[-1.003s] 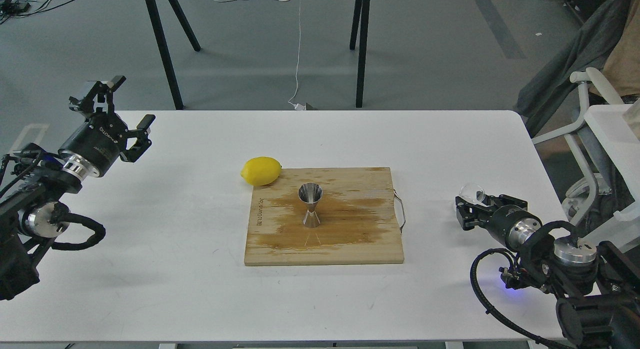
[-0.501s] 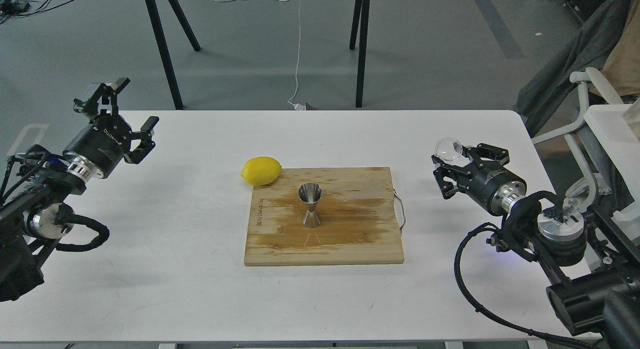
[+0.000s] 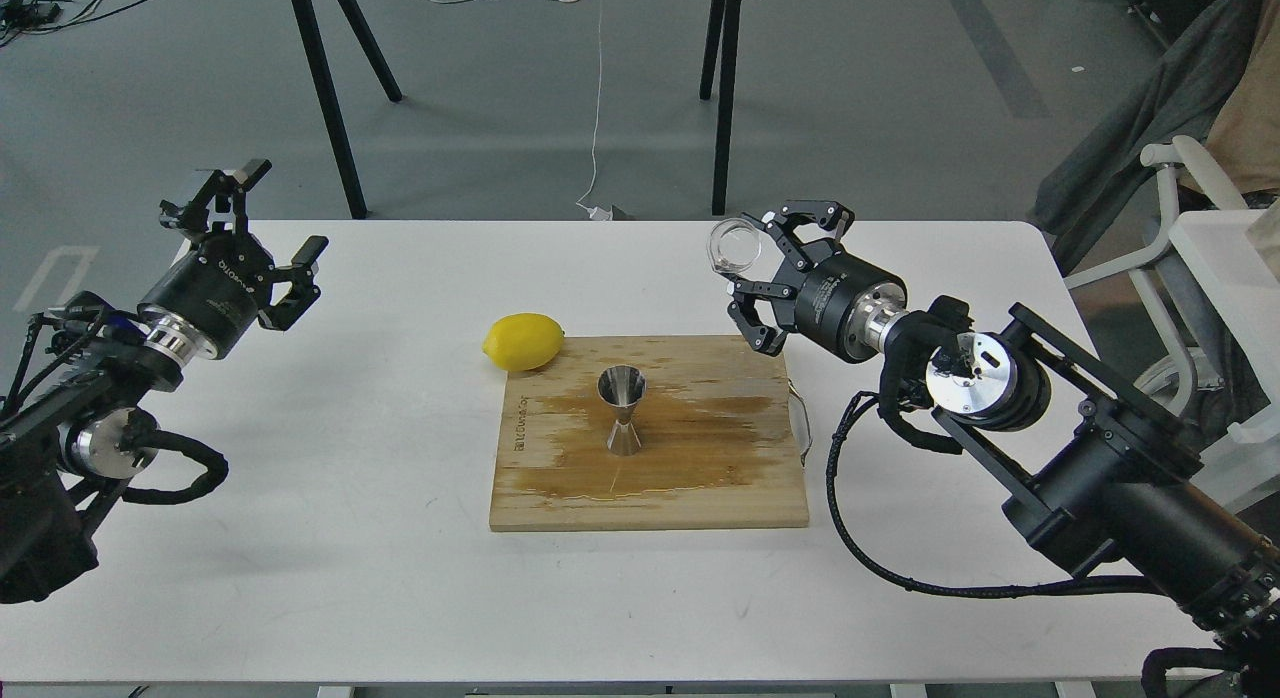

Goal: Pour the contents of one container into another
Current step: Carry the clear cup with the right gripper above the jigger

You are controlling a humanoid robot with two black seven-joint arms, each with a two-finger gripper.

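Head view: the small clear glass cup (image 3: 737, 245) is held roughly upright, its round mouth turned up toward the camera. It sits between the fingertips of the right gripper (image 3: 762, 281) — one at its upper right side, one at its lower edge — though exactly how they pinch the glass I cannot tell. The cup hangs in the air above the table (image 3: 300, 538), up and to the right of the steel jigger (image 3: 621, 409), well apart from it.

The jigger stands upright on the wooden cutting board (image 3: 700, 488), long axis vertical, open cone facing up, amid a dark wet stain on the wood. A lemon (image 3: 522, 341) rests at the board's far left corner, touching its edge.

Writing runs along the board's left edge, too small to read. The left gripper (image 3: 268, 240) hovers over the table's left side, fingers spread wide and holding nothing; its black body carries white lettering I cannot make out.
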